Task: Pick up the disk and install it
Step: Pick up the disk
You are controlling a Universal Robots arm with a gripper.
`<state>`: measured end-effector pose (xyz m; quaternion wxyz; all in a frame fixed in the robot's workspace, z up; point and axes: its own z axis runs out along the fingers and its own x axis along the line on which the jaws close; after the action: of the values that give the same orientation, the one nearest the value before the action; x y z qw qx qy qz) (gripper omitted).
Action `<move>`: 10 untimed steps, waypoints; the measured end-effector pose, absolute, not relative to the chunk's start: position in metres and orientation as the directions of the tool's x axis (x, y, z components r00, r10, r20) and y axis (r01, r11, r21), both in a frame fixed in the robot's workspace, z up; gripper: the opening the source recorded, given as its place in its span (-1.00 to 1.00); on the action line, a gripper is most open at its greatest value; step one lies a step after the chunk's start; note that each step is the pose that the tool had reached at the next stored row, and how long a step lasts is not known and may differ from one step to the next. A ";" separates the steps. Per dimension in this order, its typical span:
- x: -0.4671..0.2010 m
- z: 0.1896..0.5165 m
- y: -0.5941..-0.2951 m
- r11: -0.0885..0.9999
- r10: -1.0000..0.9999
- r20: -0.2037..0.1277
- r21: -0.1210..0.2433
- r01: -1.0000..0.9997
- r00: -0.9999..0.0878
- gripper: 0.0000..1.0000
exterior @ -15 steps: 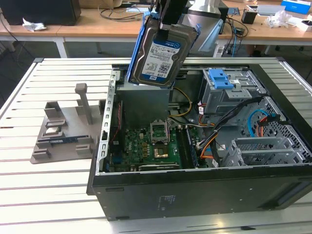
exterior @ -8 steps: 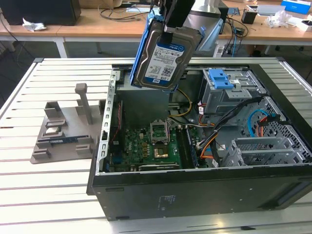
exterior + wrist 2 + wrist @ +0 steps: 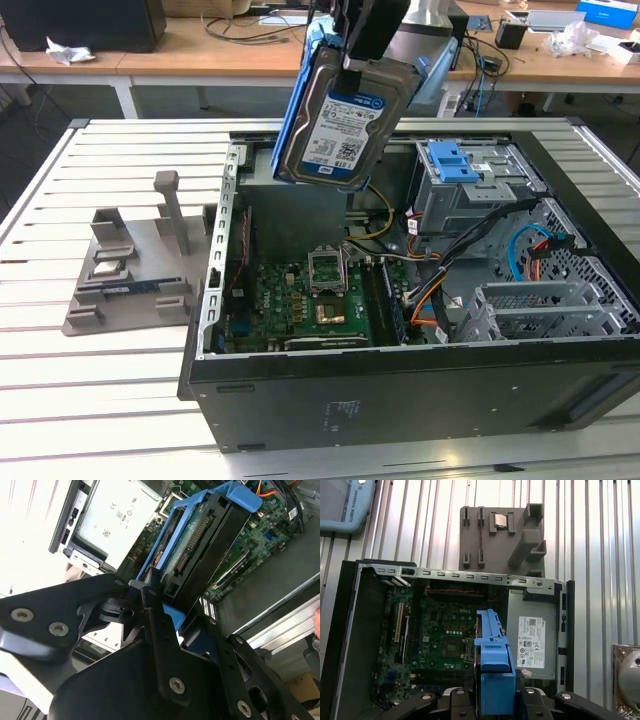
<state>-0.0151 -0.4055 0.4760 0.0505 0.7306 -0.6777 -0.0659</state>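
The gripper (image 3: 355, 55) is clamped on the disk (image 3: 345, 115), pinching it near its top end. The disk hangs tilted in the air above the open case (image 3: 400, 400), roughly over the motherboard (image 3: 300, 300).

What worries me:
- The grip looks like it's on one end only, partly on the blue plastic rails. Those look thin and bendy, so I'd guess the disk could pivot or slip out.
- If it drops, it lands inside the case, right on the motherboard.
- The cables (image 3: 440, 290) inside the case are a loose orange, black and blue tangle next to the cage (image 3: 470, 175). They could easily snag a rail.
- The disk is tilted relative to the case, so I reckon it could jam if it meets a bay at that angle.

Materials and shapes:
- **Disk:** a flat silver metal slab with a white-and-blue label.
- **Case:** black sheet metal with a perforated panel at one end.
- **Cage:** bare grey metal with a blue plastic latch on top.
- **Power supply:** the supply (image 3: 532, 640) inside the case is a plain grey box with a white sticker.
- **Fixture:** the fixture (image 3: 140, 260) is matte grey with posts and slots. It sits just beside the case on the white slatted table (image 3: 100, 400).
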 end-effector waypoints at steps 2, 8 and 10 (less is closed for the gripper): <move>-0.012 0.476 -0.408 -0.076 -0.997 -0.028 0.164 -0.984 0.073 -0.26; -0.006 0.476 -0.415 -0.076 -0.997 -0.028 0.166 -0.983 0.073 -0.26; -0.004 0.476 -0.418 -0.076 -0.997 -0.028 0.166 -0.983 0.073 -0.26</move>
<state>-0.0044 -0.4177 0.4756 0.0515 0.7305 -0.6776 -0.0671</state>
